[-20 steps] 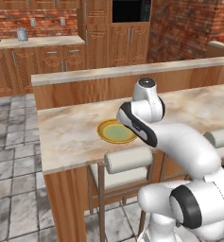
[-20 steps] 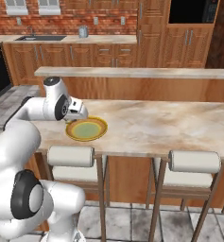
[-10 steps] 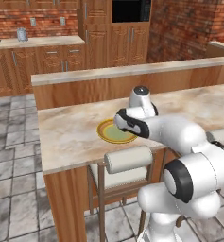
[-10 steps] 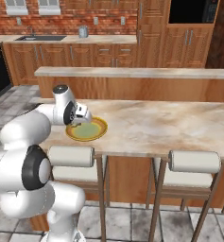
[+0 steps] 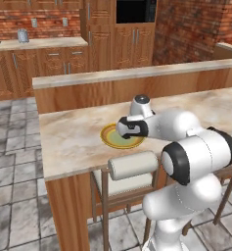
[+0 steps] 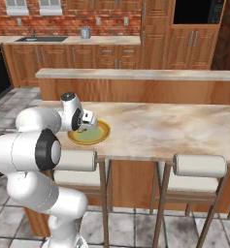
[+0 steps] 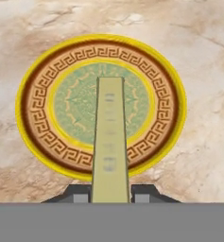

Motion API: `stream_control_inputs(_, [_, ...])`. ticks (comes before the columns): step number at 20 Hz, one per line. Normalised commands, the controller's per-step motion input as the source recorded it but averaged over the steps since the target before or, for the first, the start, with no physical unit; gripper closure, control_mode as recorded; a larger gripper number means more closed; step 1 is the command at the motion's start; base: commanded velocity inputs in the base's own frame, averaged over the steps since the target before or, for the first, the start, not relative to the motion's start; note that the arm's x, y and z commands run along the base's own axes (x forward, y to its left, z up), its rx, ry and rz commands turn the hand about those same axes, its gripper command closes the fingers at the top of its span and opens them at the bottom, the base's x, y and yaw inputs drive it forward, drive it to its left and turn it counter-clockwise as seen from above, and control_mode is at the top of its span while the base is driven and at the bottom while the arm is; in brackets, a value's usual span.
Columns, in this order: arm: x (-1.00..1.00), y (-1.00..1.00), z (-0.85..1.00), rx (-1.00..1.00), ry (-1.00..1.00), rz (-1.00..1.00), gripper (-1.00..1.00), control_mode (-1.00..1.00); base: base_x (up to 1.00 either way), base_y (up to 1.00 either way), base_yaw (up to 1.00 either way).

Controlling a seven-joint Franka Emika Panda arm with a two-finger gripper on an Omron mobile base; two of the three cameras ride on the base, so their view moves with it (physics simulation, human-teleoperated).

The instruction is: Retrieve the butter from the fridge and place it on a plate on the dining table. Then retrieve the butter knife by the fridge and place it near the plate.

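While the arm reaches low over the dining worktop (image 5: 68,142), the claw (image 7: 110,191) is closed on the butter stick (image 7: 109,142), a long pale yellow block clamped between the two dark fingertips (image 7: 79,194). In the hand view the stick extends away from the claw and lies across the plate (image 7: 42,108), its far end over the pale green centre. Whether the stick touches the plate surface or sits just above it cannot be told.

The plate is round, with a bright yellow outer edge, a brown-and-orange patterned band, and a green centre. It rests flat on the beige marbled stone of the worktop, near the edge facing the robot. In the left base view the claw (image 5: 129,128) covers the right portion of the plate (image 5: 110,138); in the right base view the claw (image 6: 87,119) is at the left portion of the plate (image 6: 98,135).

Below the worktop edge stand cushioned stools (image 6: 199,164) with pale roll-shaped backs, one of them directly beneath the plate position. The worktop has brown wood panel sides and a raised wooden ledge (image 5: 137,73) along its far side. Beyond it are wooden cabinets (image 6: 111,58) against a brick wall (image 5: 186,24), on a grey tiled floor (image 5: 14,206).
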Motion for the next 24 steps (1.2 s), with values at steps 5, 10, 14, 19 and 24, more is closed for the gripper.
stream_control_inputs(5, [0.22, 0.02, -0.15, 0.0, 0.0, 0.0, 1.0, -1.0, 0.0, 0.0, 0.0])
stream_control_inputs(10, [0.22, 0.0, -0.14, 0.0, -0.02, 0.0, 1.0, -1.0, 0.0, 0.0, 0.0])
stream_control_inputs(14, [0.14, 0.0, -0.28, 0.0, -0.06, 0.0, 1.0, -1.0, 0.0, 0.0, 0.0])
stream_control_inputs(19, [0.01, 0.0, -0.31, 0.0, -0.03, 0.0, 1.0, -1.0, 0.0, 0.0, 0.0])
stream_control_inputs(24, [0.04, 0.0, -0.29, 0.0, 0.0, 0.0, 1.0, -1.0, 0.0, 0.0, 0.0])
